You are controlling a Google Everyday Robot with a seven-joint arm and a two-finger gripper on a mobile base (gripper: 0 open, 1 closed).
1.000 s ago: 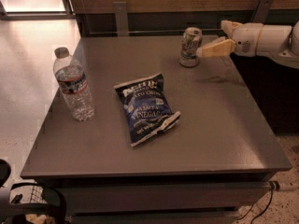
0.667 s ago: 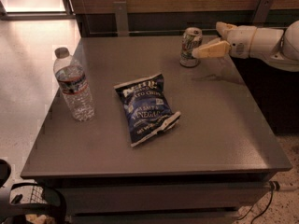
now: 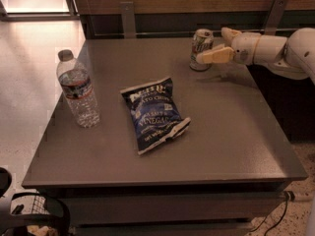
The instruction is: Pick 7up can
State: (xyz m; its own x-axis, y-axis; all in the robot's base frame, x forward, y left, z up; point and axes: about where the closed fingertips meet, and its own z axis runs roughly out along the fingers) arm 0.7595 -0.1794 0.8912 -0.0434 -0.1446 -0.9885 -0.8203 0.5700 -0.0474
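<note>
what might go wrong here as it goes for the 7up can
1. The open end effector reaches in from the right with its near finger low beside the 7up can; it might knock the can over instead of straddling it.
2. The can stands near the back edge of the table, so a shove could send it off.

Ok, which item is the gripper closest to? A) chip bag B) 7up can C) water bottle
B: the open gripper sits at the far right of the table, right beside the 7up can, far from the chip bag and water bottle.
</note>
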